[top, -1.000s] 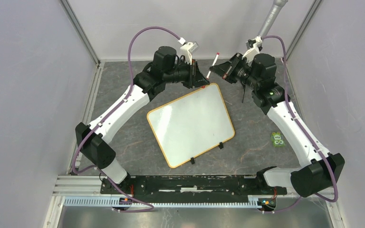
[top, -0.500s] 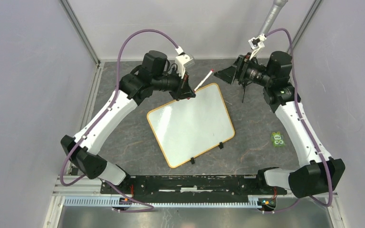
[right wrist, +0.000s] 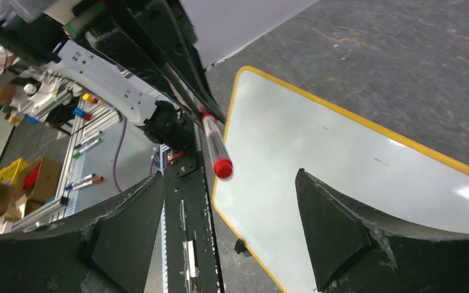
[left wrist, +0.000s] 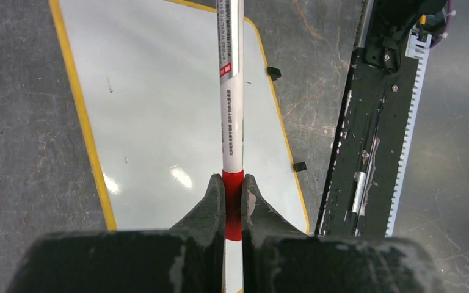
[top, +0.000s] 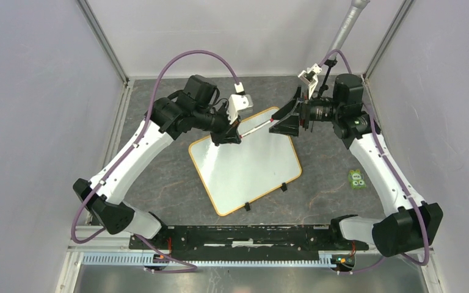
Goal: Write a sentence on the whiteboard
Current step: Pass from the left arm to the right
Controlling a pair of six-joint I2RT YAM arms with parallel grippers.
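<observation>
Red plastic was noted at both ends of a slim white marker (left wrist: 231, 91). One red band was clenched between the matte black fingers of the left gripper (left wrist: 232, 207), so the barrel was held out above the far part of the whiteboard (top: 244, 162). The right gripper (right wrist: 229, 177) was left released, its wedge-shaped jaws spread wide either side of the marker's round red far end without touching it. It was probably placed there so a cap could be gripped and pulled, but which end bears the cap could not be told. The whiteboard was laid flat and skewed on the mottled grey tabletop (top: 159, 177). It was glossy, round-cornered and rimmed in orange-yellow, with two black clips (top: 284, 187) on its near edge. No sentence was seen on it, so writing was judged not yet begun.
</observation>
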